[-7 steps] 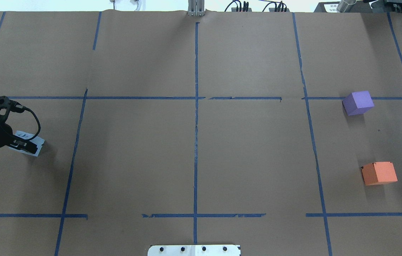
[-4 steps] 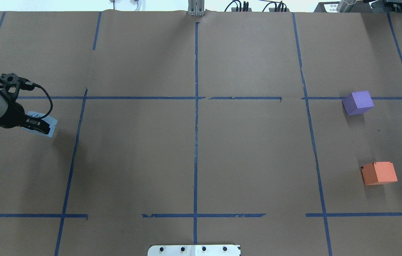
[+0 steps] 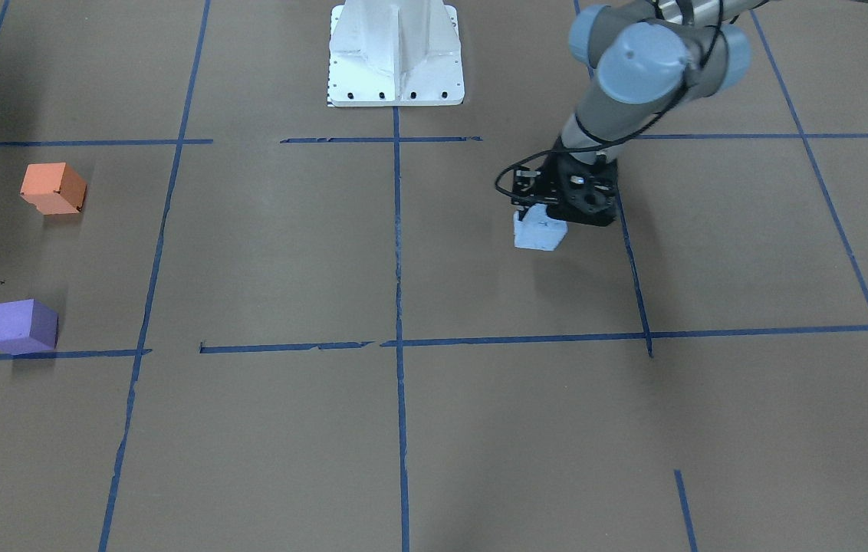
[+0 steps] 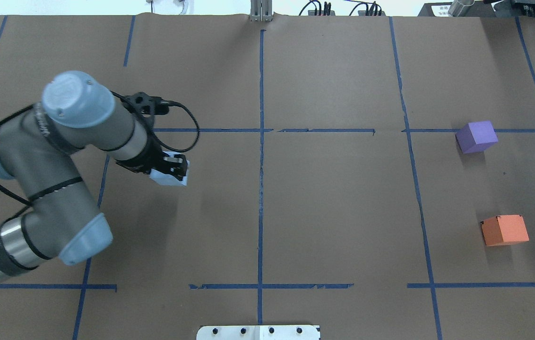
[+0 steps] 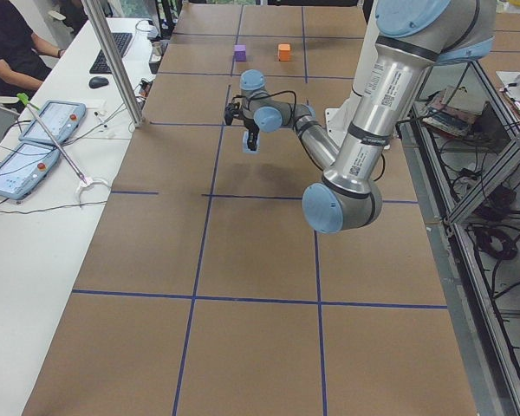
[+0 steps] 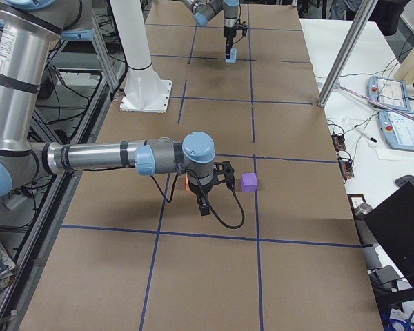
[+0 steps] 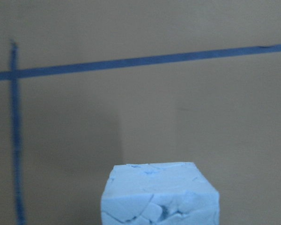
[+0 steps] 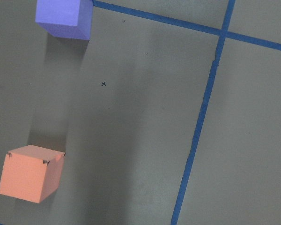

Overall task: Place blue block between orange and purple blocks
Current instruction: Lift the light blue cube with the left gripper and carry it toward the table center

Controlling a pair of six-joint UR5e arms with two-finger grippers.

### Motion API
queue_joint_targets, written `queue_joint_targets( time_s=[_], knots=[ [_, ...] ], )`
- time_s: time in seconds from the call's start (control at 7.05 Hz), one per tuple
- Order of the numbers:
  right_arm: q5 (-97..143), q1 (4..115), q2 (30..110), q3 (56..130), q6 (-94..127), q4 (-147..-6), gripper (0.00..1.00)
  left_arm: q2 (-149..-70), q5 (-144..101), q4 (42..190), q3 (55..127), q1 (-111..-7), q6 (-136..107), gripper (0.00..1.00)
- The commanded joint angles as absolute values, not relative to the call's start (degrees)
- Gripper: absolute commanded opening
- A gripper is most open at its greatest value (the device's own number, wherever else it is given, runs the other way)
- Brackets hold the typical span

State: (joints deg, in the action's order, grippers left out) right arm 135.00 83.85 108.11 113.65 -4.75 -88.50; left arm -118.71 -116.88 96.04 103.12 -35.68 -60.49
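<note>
Pinching the near-cubic blue block [image 4: 166, 179], the left claw [image 4: 176, 169] holds it airborne, edges skewed to the tape lines [image 4: 261, 189].

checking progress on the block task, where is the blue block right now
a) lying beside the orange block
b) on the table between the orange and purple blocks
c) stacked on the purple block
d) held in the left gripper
D: the left gripper is shut on the blue block, on the opposite side of the table from the orange block and the purple block, which stand apart with a bare gap between them.
</note>
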Motion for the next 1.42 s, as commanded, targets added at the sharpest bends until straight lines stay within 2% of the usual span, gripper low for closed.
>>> queue_joint_targets(
  time_s=[0.0,0.14,0.28,0.43,0.57,0.99,1.28],
  knots=[
    [135.0,83.8,108.1,113.8,-4.7,-88.4,1.0,-131.9,-112.3,89.0,94.5,-29.5,-66.2,0.12],
    [135.0,83.8,108.1,113.8,-4.7,-88.5,1.0,-137.8,-110.2,89.7,86.3,-28.1,-66.6,0.17],
    [135.0,83.8,108.1,113.8,-4.7,-88.5,1.0,-140.7,-110.0,89.8,82.3,-27.8,-66.6,0.17],
    [135.0,83.7,108.1,113.8,-4.7,-88.5,1.0,-141.1,-110.0,90.0,81.4,-27.7,-66.5,0.23],
    [135.0,83.6,108.1,113.8,-4.7,-88.5,1.0,-142.0,-110.0,90.0,80.5,-27.7,-66.2,0.24],
    [135.8,83.4,108.1,113.8,-4.7,-88.5,1.0,-144.0,-110.0,90.2,77.4,-27.7,-66.2,0.56],
    [135.8,83.3,108.1,113.8,-4.7,-88.5,1.0,-144.0,-109.9,91.8,76.0,-27.7,-66.1,0.61]
  ],
)
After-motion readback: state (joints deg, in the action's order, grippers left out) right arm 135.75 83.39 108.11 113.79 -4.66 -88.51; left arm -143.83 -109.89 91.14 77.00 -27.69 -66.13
